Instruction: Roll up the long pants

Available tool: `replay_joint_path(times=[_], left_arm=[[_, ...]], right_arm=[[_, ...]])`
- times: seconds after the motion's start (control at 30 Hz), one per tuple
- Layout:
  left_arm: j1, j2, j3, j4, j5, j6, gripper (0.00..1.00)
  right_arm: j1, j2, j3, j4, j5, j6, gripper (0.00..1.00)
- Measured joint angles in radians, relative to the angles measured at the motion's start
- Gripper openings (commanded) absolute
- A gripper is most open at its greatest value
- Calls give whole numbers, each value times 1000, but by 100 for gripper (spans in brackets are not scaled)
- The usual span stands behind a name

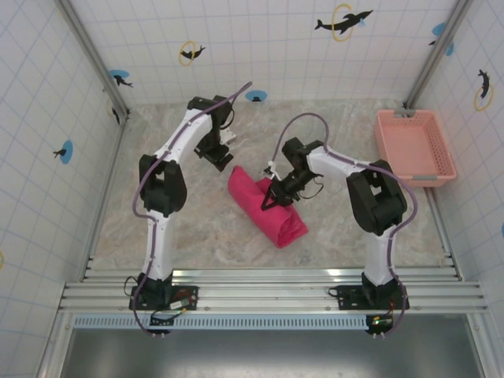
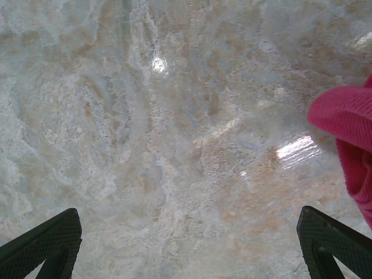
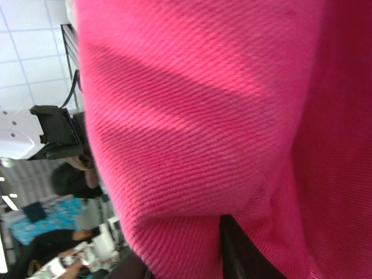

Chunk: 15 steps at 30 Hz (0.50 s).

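Right gripper (image 1: 272,198) pinches the rolled long pants (image 1: 277,217) mid-table (image 1: 197,228); left gripper (image 2: 187,224) spread wide over bare table beside them

The long pants (image 1: 266,208) are seen in bright magenta-pink, unpatterned, with a fine diagonal twill rib picked out in the right wrist view (darker where shadow crosses the cloth). The table (image 1: 189,228) beneath them is marbled in beige, cream and pale grey, with white glints. Right of the pants and further back, a lattice-patterned basket (image 1: 415,146) is shown in pale salmon-pink. The walls (image 1: 283,47) beyond the pants are tiled white on a grey grid, scattered with blue discs, black dolphins (image 1: 342,21) and yellow rings. The left arm (image 1: 175,138) and right arm (image 1: 339,161) flanking the pants are white with black joints and lilac cables (image 1: 138,197). The jaws of the left gripper (image 2: 189,212) are black, finely cross-hatched.
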<state>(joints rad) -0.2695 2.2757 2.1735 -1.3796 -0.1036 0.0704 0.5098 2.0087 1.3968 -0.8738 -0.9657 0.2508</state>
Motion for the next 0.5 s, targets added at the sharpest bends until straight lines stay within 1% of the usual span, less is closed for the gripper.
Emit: replay_joint_path(times=[0.1,0.27,0.5], left_arm=[[-19,-5,-5,-2,-1,-5,97],[-79,-5,-5,-3,12,-30,98],[-168,-8,-10,-1,63,-71,97]], right_arm=[[-26,25,-63,34,-49,3,13],[-52,29,-156,84,-116,12,13],[-71,31,-203,148,-138,55,12]])
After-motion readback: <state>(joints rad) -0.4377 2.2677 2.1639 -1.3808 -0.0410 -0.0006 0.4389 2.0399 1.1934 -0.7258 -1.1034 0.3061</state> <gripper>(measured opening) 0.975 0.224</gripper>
